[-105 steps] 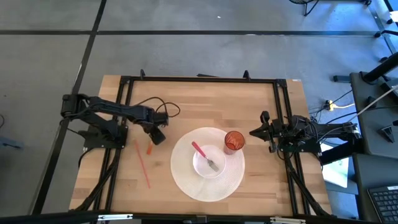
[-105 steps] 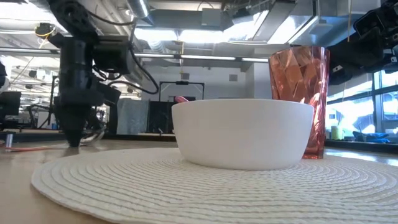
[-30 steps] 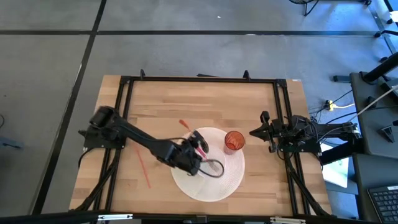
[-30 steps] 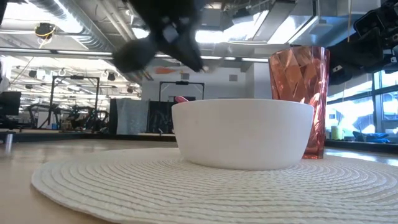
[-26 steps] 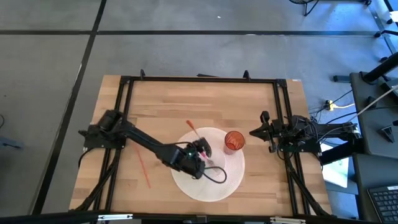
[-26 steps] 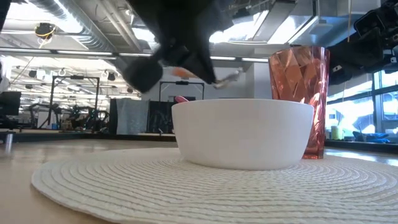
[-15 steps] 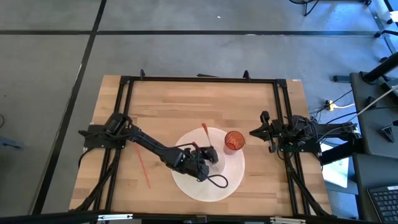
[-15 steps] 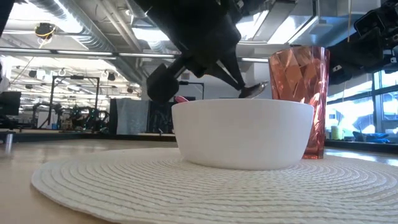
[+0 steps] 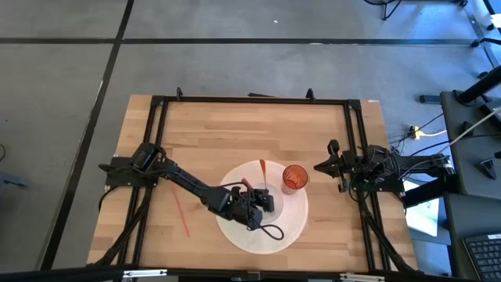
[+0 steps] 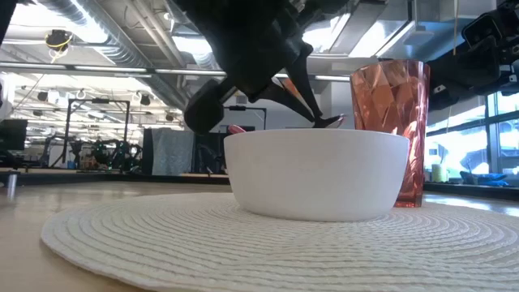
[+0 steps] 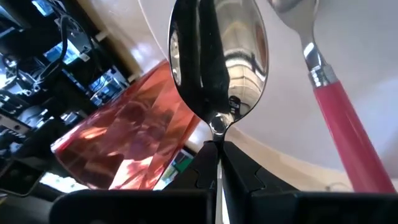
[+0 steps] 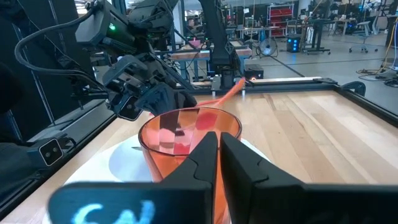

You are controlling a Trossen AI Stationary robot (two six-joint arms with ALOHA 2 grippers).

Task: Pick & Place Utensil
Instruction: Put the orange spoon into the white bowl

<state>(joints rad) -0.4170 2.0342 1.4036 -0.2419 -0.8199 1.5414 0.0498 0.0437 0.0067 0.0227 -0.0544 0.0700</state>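
My left gripper (image 9: 266, 201) hangs over the white bowl (image 10: 316, 174) on the round woven placemat (image 9: 235, 229), shut on a spoon with a metal head (image 11: 217, 56) and an orange handle (image 9: 263, 172). In the low view the spoon's head (image 10: 328, 122) is at the bowl's rim. A pink-handled utensil (image 11: 339, 130) lies in the bowl. A red tumbler (image 9: 294, 177) stands on the placemat beside the bowl. My right gripper (image 9: 322, 167) waits shut at the table's right side. My left gripper pinches the spoon at its thin neck (image 11: 217, 132), just behind the metal head, between its two fingers. The head sticks out past the fingertips and the orange handle points toward the table's far edge. The spoon is lifted; whether its head touches the bowl, I cannot tell.
A thin red stick (image 9: 179, 207) lies on the wood left of the placemat. A black frame (image 9: 250, 99) runs round the table. The tumbler (image 12: 186, 140) stands close in front of my right gripper (image 12: 216, 155).
My left gripper has gone toward the table's right edge over the bowl and come up, carrying the spoon. The spoon has turned about: its orange handle, which pointed far-left, now points toward the far edge, and its head has risen to the bowl's rim.
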